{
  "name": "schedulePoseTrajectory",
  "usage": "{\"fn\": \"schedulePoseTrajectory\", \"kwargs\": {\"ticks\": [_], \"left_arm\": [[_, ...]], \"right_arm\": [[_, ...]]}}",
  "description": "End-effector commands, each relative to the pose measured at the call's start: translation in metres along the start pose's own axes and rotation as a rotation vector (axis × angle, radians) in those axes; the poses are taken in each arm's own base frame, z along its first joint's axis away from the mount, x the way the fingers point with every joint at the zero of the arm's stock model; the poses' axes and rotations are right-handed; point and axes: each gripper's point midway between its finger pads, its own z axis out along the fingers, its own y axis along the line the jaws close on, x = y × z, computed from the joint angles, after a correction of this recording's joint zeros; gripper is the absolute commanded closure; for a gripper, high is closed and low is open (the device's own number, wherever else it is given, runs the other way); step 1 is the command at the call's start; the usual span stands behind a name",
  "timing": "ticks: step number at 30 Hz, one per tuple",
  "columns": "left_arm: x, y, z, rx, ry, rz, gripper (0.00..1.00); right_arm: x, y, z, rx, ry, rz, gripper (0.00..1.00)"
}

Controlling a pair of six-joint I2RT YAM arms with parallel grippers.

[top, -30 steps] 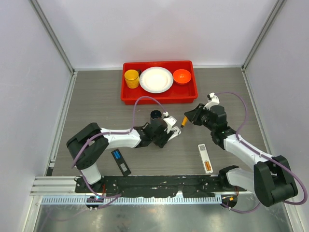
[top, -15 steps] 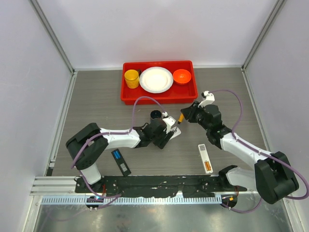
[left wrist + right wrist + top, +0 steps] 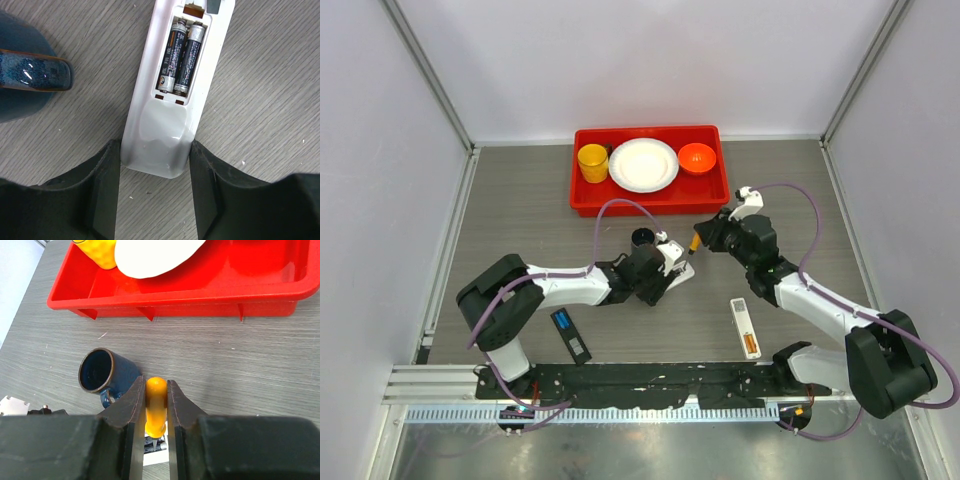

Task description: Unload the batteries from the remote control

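A white remote (image 3: 165, 125) lies back-up on the table with its battery bay open. Two dark grey batteries (image 3: 181, 55) lie side by side in the bay. My left gripper (image 3: 155, 190) is shut on the remote's near end, one finger on each side. It shows in the top view (image 3: 665, 272) at the table's middle. My right gripper (image 3: 155, 385) is shut on the orange-handled screwdriver (image 3: 155, 407). The screwdriver's metal tip points down just over the batteries (image 3: 152, 446). In the top view the right gripper (image 3: 710, 240) is just right of the remote (image 3: 680, 268).
A dark blue mug (image 3: 642, 238) stands right beside the remote's far end, and also shows in the right wrist view (image 3: 102, 372). A red tray (image 3: 650, 205) holds a yellow cup, white plate and orange bowl. A white slim piece (image 3: 745, 328) and a black one (image 3: 570, 334) lie near the front.
My right gripper has moved left and a little away from me with the screwdriver, bringing its tip over the remote. The left gripper and remote have stayed put.
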Motion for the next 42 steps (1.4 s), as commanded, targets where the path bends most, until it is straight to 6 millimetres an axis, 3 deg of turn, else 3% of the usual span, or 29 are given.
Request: {"fn": "schedulePoseTrajectory", "kwargs": {"ticks": [1, 6, 28, 42], "left_arm": [[0.021, -0.003, 0.003, 0.028, 0.079, 0.001, 0.77], [0.021, -0.005, 0.005, 0.033, 0.082, -0.002, 0.84], [0.018, -0.003, 0.004, 0.022, 0.084, 0.002, 0.97], [0.015, -0.002, 0.005, 0.015, 0.086, 0.007, 1.0]], "right_arm": [[-0.037, 0.02, 0.005, -0.044, -0.099, -0.044, 0.99], [-0.036, 0.021, 0.011, -0.017, -0.119, -0.057, 0.99], [-0.009, 0.009, 0.027, 0.017, -0.073, -0.079, 0.99], [0.003, 0.005, 0.029, 0.02, -0.042, -0.089, 0.99]]}}
